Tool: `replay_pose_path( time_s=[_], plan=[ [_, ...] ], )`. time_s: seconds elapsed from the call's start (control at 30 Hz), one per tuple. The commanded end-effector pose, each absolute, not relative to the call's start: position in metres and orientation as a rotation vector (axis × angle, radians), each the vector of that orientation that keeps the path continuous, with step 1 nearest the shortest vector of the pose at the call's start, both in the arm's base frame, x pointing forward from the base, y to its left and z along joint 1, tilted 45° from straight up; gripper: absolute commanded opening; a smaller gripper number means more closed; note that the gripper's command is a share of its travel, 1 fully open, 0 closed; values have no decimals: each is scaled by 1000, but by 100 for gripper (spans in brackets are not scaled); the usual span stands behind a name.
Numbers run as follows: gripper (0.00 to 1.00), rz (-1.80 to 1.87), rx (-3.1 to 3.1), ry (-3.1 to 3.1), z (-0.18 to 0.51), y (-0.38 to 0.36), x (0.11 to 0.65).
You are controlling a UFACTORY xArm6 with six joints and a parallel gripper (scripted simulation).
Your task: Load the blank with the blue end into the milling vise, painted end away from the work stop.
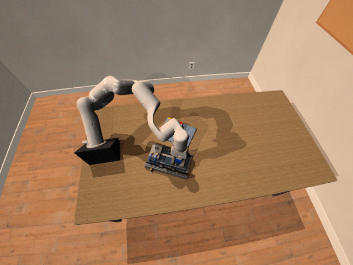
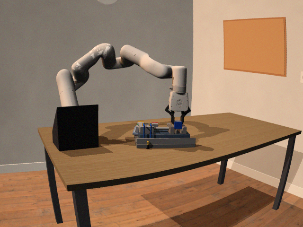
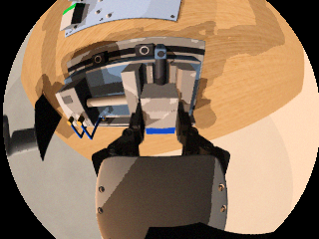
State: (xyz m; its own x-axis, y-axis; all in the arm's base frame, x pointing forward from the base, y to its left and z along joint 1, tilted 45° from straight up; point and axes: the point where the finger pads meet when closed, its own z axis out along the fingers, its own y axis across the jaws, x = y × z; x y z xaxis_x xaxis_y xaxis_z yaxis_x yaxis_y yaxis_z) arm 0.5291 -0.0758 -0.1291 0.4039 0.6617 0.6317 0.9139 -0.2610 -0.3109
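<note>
My gripper (image 2: 177,122) (image 3: 159,111) is shut on the blue-ended blank (image 2: 178,125) (image 3: 159,106), over the gap between the vise jaws. The blue end faces away from the work stop (image 3: 159,72); the bare end is close to it. In the wrist view the fixed jaw (image 3: 186,87) is right of the blank and the moving jaw (image 3: 131,86) left. In the exterior view the blue face reaches above the jaw tops, with a gap visible below it. Its exact clearances from jaw and stop cannot be told. The low bars under it are hidden.
The infeed plate (image 1: 191,132) (image 3: 142,11) lies behind the vise. A green-ended blank (image 3: 67,17), a yellow-ended blank (image 1: 169,117) and a red-ended blank (image 1: 181,123) are there. The hose block (image 3: 75,102) stands at the vise's left end, with blue hoses beside it.
</note>
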Motion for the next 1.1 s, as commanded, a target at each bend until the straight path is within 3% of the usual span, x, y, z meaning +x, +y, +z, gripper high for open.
replay_pose_path(
  time_s=[0.0,1.07],
  plan=[
    [0,-506,-2020,-1339,-127,-77,531],
    [0,-506,-2020,-1339,-126,-75,534]
  ],
)
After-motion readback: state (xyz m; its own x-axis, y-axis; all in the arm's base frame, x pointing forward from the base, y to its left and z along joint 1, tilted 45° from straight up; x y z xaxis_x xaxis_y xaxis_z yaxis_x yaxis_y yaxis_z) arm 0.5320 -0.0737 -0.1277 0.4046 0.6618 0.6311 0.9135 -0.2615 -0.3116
